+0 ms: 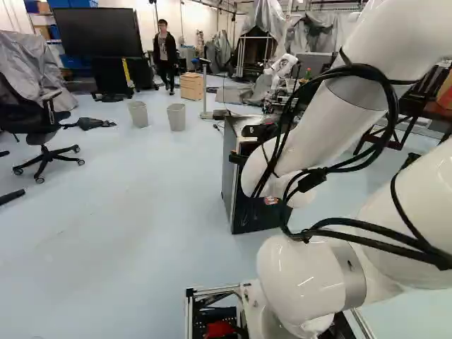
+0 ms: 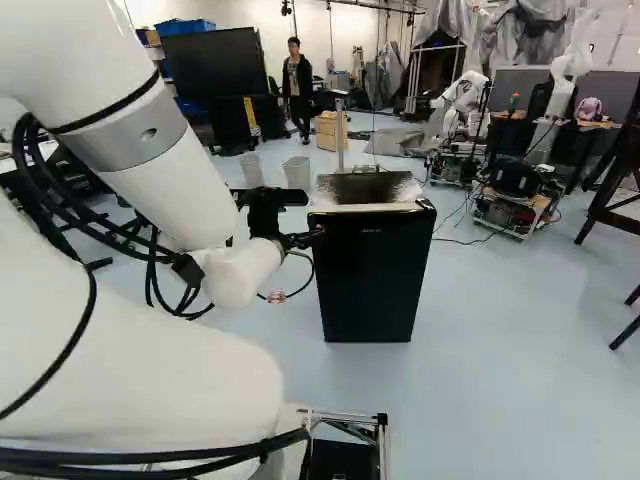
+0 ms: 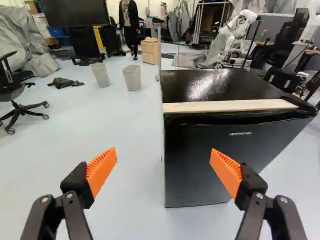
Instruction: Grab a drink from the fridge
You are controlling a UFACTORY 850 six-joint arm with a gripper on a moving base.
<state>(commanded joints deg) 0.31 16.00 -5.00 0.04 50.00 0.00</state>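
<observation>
In the right base view my gripper (image 2: 302, 238) is beside the upper front of the small black fridge (image 2: 370, 280). The wrist view shows the gripper (image 3: 163, 154) open, its orange pads wide apart and nothing held between them. Ahead of it stands the fridge (image 3: 210, 165), its door shut, with a pale strip along the top's front edge. One finger overlaps the door in that view, while the other has floor behind it; whether anything touches the door I cannot tell. No drink is visible; the fridge's inside is hidden.
Two grey bins (image 3: 132, 78) stand on the floor beyond the fridge, near a wooden drawer box (image 2: 330, 130). An office chair (image 1: 44, 131) is at the far left of the left base view. Another robot (image 2: 462, 100) stands farther back.
</observation>
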